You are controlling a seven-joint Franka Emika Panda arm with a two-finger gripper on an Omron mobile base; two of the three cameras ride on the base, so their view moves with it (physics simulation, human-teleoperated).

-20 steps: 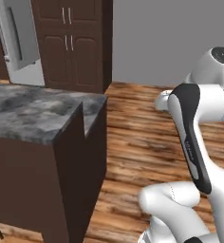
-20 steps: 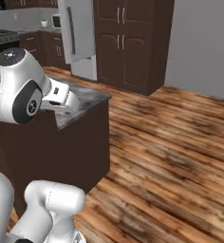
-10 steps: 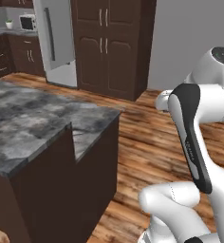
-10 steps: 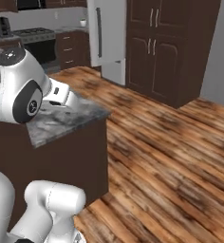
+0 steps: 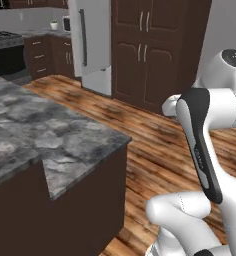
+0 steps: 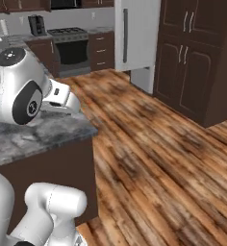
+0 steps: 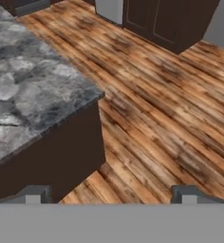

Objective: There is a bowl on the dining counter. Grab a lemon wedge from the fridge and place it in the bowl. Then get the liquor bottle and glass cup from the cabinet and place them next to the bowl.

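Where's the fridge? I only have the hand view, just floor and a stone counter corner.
Observer: The fridge stands across the wood floor, left of the tall dark pantry doors, door partly open.
Operator: Anything past it?
Observer: A black stove sits further left along the back wall.
Operator: Is the gripper carrying anything?
Observer: No, the gripper is open and empty, above the floor by the dining counter.

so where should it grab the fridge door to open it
By the long dark vertical bar handle on the fridge, approached front-on with the open gripper closing across the bar. It stands proud of the flat door, so fingers should fit either side.
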